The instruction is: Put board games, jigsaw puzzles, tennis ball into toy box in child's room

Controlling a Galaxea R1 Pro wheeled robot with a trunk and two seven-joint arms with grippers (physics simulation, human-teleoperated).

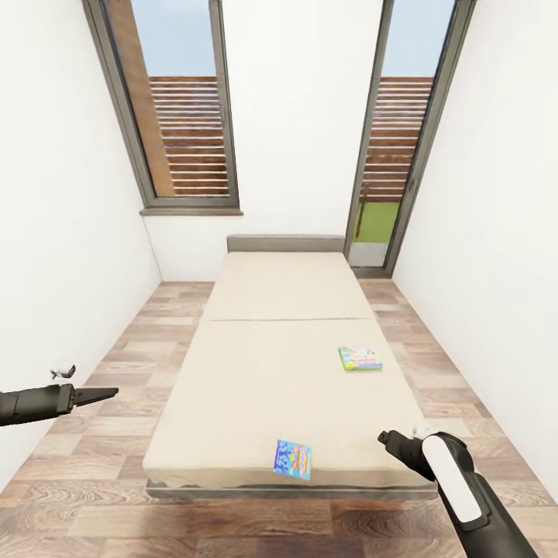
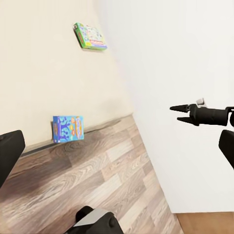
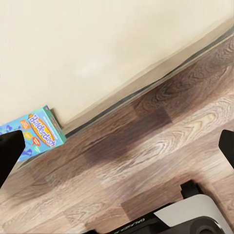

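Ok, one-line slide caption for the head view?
Robot faces the bed: blue board game at its near edge, green-and-white one farther right, both grippers empty.

The room has white walls [image 1: 70,232] and a wood-plank floor [image 1: 101,496] (brown and grey tones, boards laid crosswise). Two tall dark-framed windows [image 1: 186,132] are set in the far wall, one to each side. Beyond the glass, a slatted wooden fence [image 1: 399,132], blue sky and a strip of grass [image 1: 377,221] are visible.

The blue game box [image 3: 34,136] at the left edge of the right wrist view read "Balderdash" on its orange banner.
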